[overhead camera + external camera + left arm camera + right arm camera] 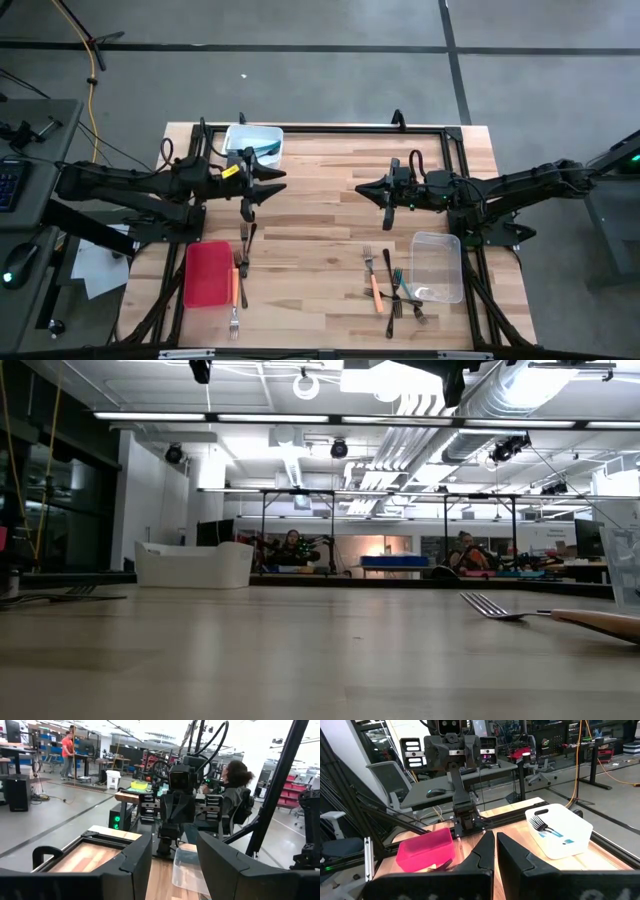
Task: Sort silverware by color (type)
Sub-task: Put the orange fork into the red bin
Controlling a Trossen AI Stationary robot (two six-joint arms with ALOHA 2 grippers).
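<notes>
From above we see the left gripper (262, 196) spread and empty, with the white tub (253, 143) of teal pieces just behind it and forks (243, 262) beside the red tray (207, 273) below it; the right gripper (386, 201) is pressed together, the mixed silverware (392, 285) lying beneath it next to the clear tub (437, 266). At table height we see forks lying flat at both sides, no gripper nearby. In the right wrist view we see that arm's fingers (482, 851) touching, dark forks (542, 825) in the white tub beyond them.

Counted on the wooden table

One flat red tray (207, 273), one white plastic tub (254, 143), one clear plastic tub (437, 266), two orange-handled forks (376, 291).
</notes>
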